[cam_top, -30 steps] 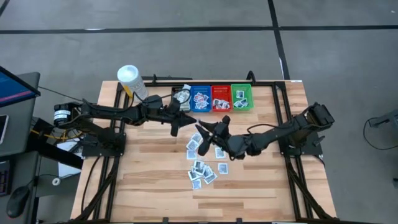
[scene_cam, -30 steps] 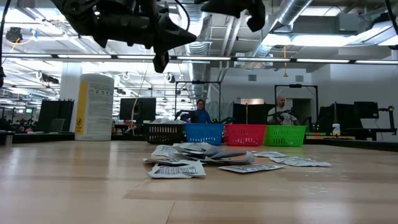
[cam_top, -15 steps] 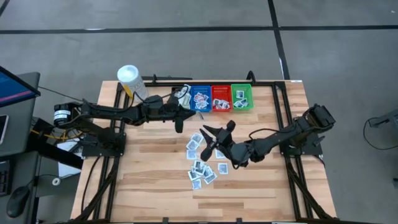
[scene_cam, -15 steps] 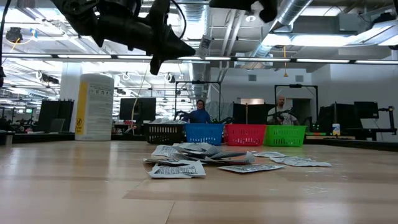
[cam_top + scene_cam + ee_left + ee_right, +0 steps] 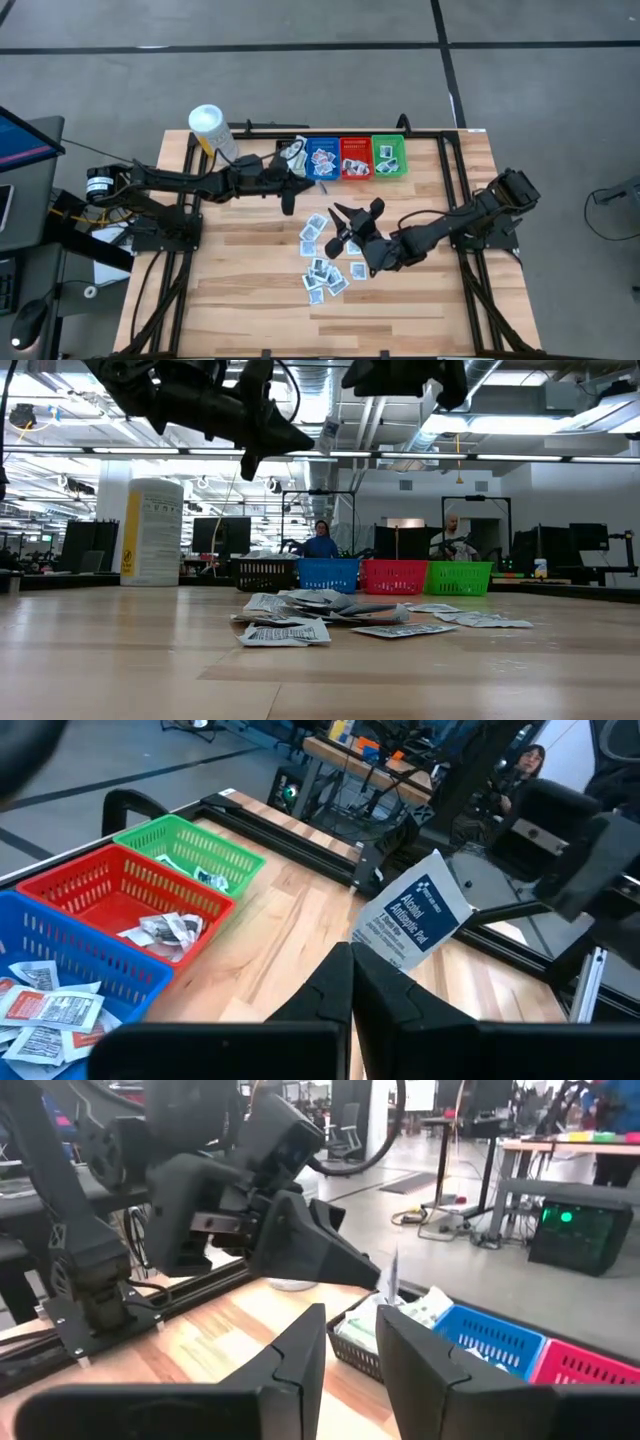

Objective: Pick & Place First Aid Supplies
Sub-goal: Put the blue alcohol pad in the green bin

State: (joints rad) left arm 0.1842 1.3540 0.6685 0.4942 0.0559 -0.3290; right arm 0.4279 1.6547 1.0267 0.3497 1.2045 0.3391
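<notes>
meanwhile the right tool (image 5: 350, 222) has drifted back — left tool (image 5: 296, 160) has shifted too.

**An open industrial robotics lab**

Exposed ceiling ducts (image 5: 470, 400) and strip lights hang over a grey concrete floor (image 5: 300, 70). Beyond the wooden worktop (image 5: 250, 290) stand rows of black-framed workstations (image 5: 500, 525) with monitors (image 5: 222, 532), and two people sit there.
</notes>
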